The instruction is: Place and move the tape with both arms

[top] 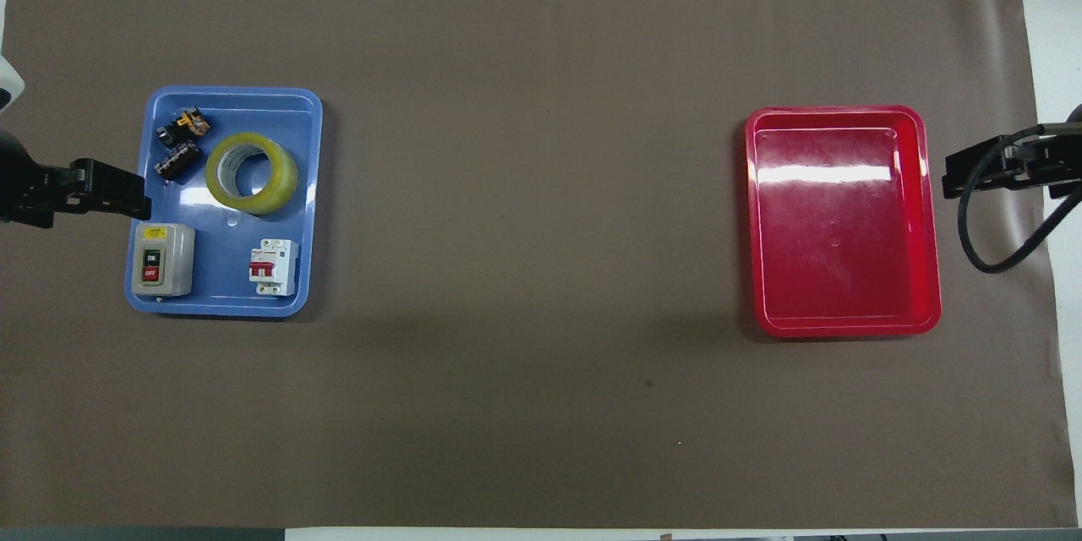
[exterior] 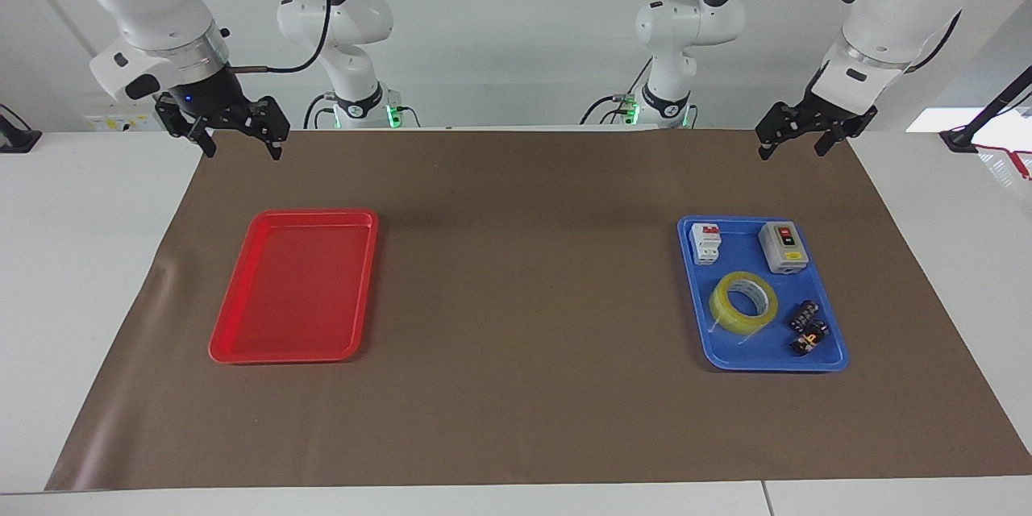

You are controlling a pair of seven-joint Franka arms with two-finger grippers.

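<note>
Tape (exterior: pixel 743 301) lies flat mid blue tray (exterior: pixel 700 339), clear of every rim (switch box (exterior: pixel 783 246) at its 1 o'clock in the facing view). Both claws hang spread, holding nothing: left gripper (exterior: pixel 794 145) over the mat's (exterior: pixel 516 322) edge, right gripper (exterior: pixel 239 140) likewise. Bare mat separates the blue tray from the red tray (exterior: pixel 234 339).

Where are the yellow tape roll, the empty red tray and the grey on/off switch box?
Yellow translucent tape roll (exterior: pixel 743 304), facing view, on its band.
Red plastic tray (exterior: pixel 295 296), facing view, bare floor.
Grey switch box (top: pixel 161 259), overhead view, top face.
</note>
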